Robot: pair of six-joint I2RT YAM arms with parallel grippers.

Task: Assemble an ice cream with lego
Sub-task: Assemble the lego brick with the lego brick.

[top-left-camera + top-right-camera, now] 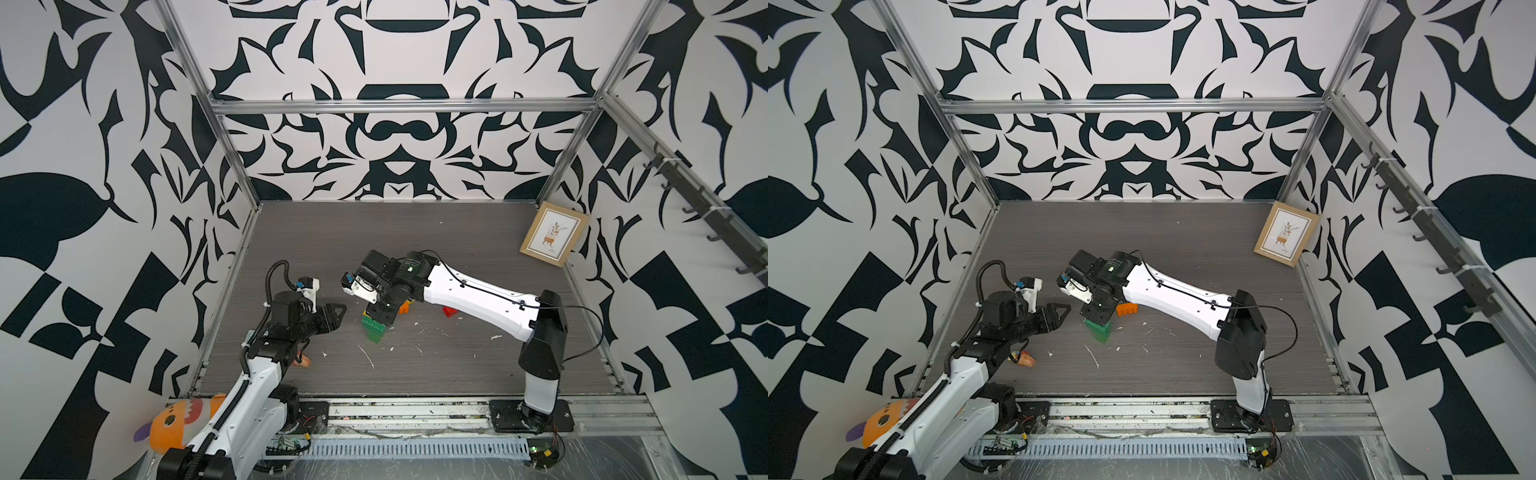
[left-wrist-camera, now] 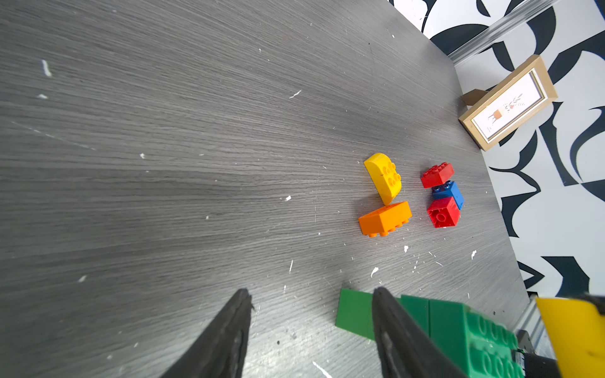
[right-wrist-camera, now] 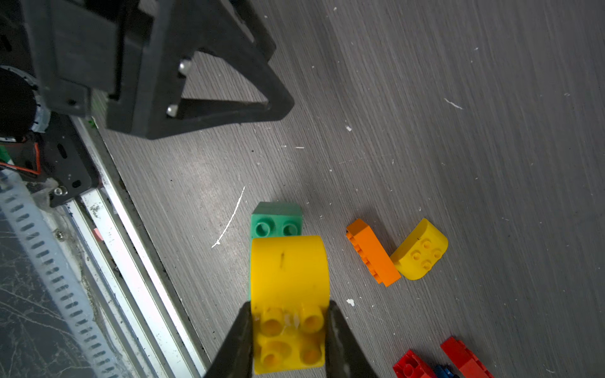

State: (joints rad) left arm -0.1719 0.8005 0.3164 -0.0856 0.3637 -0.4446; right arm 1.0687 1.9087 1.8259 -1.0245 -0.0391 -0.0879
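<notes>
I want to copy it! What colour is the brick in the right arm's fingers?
Yellow. The yellow brick shows best in the right wrist view.

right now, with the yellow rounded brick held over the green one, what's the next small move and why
Probably ease the right gripper down to press the yellow rounded brick onto the green stack: it is clamped in the jaws over the green studs; whether it is seated I cannot tell.

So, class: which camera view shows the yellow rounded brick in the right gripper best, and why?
The right wrist view: the yellow rounded brick sits central, studs and curved face clear, pinched in the right gripper. The left wrist view catches only one yellow corner; in both top views the gripper hides it.
</notes>
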